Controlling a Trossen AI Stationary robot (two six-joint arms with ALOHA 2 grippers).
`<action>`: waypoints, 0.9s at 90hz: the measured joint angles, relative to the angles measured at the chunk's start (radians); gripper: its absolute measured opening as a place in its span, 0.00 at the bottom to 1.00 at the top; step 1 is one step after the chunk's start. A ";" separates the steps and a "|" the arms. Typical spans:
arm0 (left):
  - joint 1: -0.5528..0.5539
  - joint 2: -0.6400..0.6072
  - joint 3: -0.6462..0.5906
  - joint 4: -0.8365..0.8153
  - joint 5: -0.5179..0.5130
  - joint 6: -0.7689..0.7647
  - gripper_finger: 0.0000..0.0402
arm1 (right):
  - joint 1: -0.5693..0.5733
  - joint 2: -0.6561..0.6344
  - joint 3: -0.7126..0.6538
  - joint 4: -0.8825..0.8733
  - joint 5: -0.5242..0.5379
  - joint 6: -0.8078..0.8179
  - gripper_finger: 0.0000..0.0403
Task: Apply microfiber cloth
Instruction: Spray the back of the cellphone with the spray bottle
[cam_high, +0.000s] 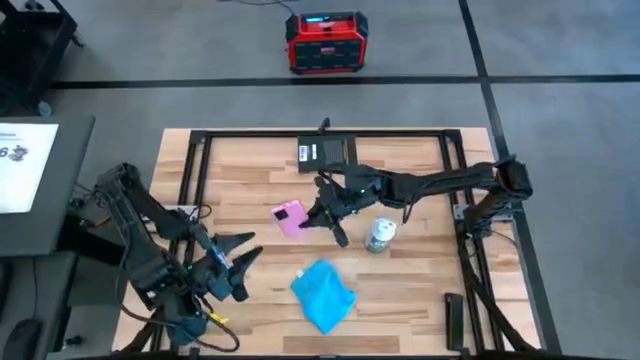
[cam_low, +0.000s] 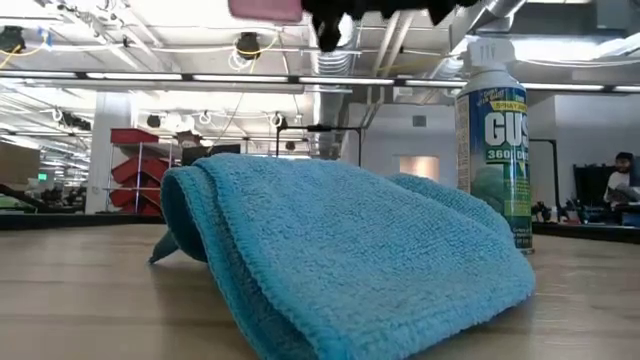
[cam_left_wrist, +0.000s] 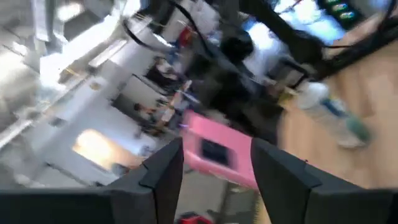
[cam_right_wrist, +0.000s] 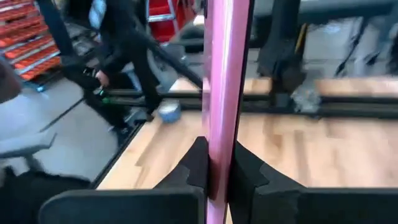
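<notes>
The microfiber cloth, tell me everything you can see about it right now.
The microfiber cloth is bright sky-blue, soft and nubby, folded over itself into a rumpled heap with rounded folds. It lies on the wooden table near the front edge, between the two arms. Nothing grips or touches it; the spray can stands apart behind it.

Overhead, straight down on the pale wooden slatted table (cam_high: 400, 290). Low, level, close in front of the sky-blue folded microfiber cloth (cam_low: 340, 250), shared with overhead. Left wrist blurred, apparently facing the pink-backed flat phone (cam_left_wrist: 217, 149).
</notes>
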 joint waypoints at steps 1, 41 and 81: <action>0.000 -0.001 0.000 -0.008 0.003 -0.019 0.41 | 0.001 -0.007 0.000 -0.006 0.005 -0.004 0.02; 0.025 0.013 -0.003 -0.176 0.110 -0.393 0.41 | 0.100 -0.290 -0.016 -0.329 0.385 -0.150 0.02; 0.040 0.012 -0.140 -0.206 0.082 -0.640 0.35 | 0.295 -0.539 -0.015 -0.744 0.917 -0.033 0.02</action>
